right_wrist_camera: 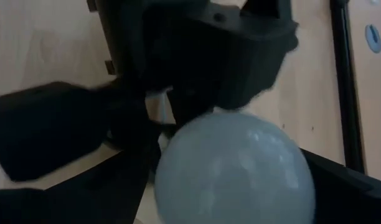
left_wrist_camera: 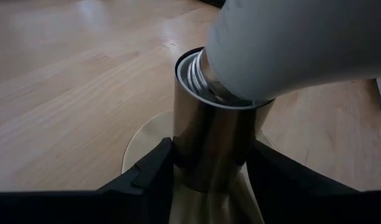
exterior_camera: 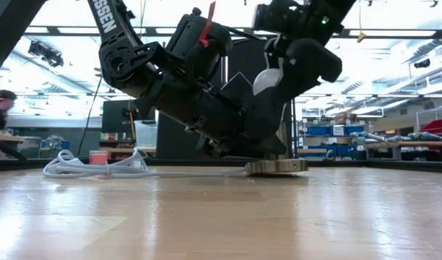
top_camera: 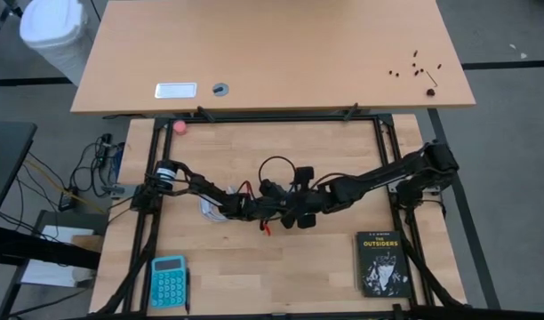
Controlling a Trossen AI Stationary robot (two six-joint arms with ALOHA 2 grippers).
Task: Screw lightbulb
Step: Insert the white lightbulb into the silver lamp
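The lightbulb (left_wrist_camera: 302,43), white and frosted, stands tilted with its threaded base (left_wrist_camera: 203,74) in the mouth of a shiny metal socket tube (left_wrist_camera: 209,134). The tube rises from a round disc (exterior_camera: 276,167) that lies flat on the table, with a white cord (exterior_camera: 98,166) trailing off. My left gripper (left_wrist_camera: 209,165) is shut on the tube at mid-table (top_camera: 274,210). My right gripper (right_wrist_camera: 237,180) is open around the bulb's globe (right_wrist_camera: 237,168) just above it (top_camera: 299,212). In the low view the arms hide the tube; the bulb (exterior_camera: 266,81) shows between them. My left gripper pinches the socket tube's lower part (left_wrist_camera: 200,158) between its two fingers (left_wrist_camera: 150,168), one on each side, coming in low and nearly level from the table's left. The tube stands upright on its disc on the table. My right gripper has the bulb's round globe (right_wrist_camera: 178,180) between its two fingers (right_wrist_camera: 346,180), coming from above and the table's right. The bulb sits tilted, its threaded base in the tube's mouth.
A black book (top_camera: 381,262) lies at the near right and a teal calculator (top_camera: 168,280) at the near left. A pink cylinder stands at the far left. The coiled white cord (top_camera: 210,209) lies under the left arm. A second desk (top_camera: 272,53) stands beyond.
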